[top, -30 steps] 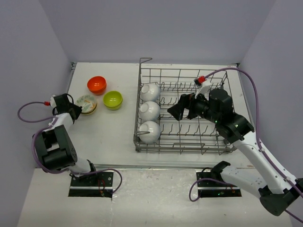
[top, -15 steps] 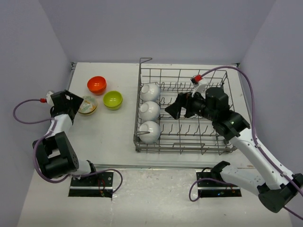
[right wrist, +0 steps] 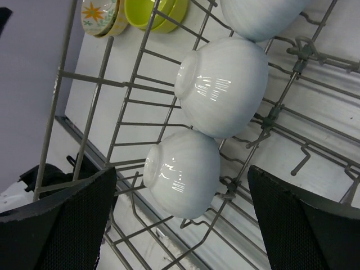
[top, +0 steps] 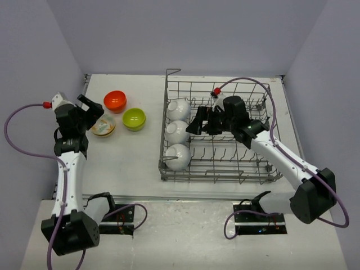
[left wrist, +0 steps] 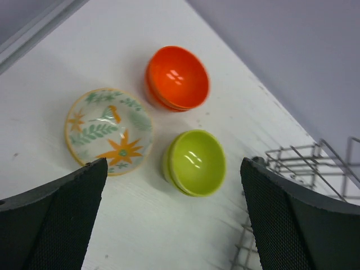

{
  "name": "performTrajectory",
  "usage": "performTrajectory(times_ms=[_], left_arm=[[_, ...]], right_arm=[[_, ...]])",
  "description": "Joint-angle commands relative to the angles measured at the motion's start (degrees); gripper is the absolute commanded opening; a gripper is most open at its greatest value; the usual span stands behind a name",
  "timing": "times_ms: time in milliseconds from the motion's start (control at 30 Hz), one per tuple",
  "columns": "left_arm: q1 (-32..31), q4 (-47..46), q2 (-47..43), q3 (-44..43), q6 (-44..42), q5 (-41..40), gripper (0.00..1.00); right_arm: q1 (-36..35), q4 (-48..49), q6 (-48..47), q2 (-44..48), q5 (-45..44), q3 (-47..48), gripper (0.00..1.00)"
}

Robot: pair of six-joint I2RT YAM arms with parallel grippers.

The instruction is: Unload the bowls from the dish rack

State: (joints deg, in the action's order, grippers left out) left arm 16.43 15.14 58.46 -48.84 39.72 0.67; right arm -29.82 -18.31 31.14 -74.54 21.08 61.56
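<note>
The right gripper (top: 192, 122) — jaws spread, empty — faces the middle white bowl (top: 178, 131) just leftward in the rack (top: 225, 82); the left gripper (top: 91, 110), also spread, hovers well apart.

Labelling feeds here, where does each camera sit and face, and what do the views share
Top external: above, behind the arms, looking down on table, dish rack, left hand, right hand.
Left wrist: at the left hand, facing down at patterned bowl, orange bowl, green bowl; left fingers show.
Right wrist: over the rack, facing white bowls; right fingers show.
Shared: every view shows the green bowl.
</note>
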Motion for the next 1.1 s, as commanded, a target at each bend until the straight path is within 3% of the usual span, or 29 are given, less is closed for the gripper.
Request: performTrajectory(times_ms=[0, 233, 467, 800, 1067], left_arm=[[-5.7, 7.3, -6.9, -6.1, -7.8, -0.4, 1.0], [-7.7, 15.6, -16.2, -8.3, -14.8, 0.5, 1.0], [-7.8, 15.3, -21.4, -6.0, -17.3, 2.8, 1.0], [-7.8, 12.4, -21.6, -1.0, -17.1, 1.7, 1.0], [-7.8, 10.8, -22.3, 3.5, -17.3, 0.0, 1.0]], right_arm=[[0.0, 4.0, 4.7, 0.8, 3.6, -2.3, 0.99], [-0.1, 3.0, 6.8, 2.0, 7.3, -8.0, 0.97], [-1.5, 7.0, 11.7, 1.8, 11.4, -13.9, 0.93], [-4.4, 10.3, 16.4, 3.4, 8.9, -18.0, 0.93], [-5.0, 11.4, 17.9, -0.2, 11.6, -16.5, 0.93]])
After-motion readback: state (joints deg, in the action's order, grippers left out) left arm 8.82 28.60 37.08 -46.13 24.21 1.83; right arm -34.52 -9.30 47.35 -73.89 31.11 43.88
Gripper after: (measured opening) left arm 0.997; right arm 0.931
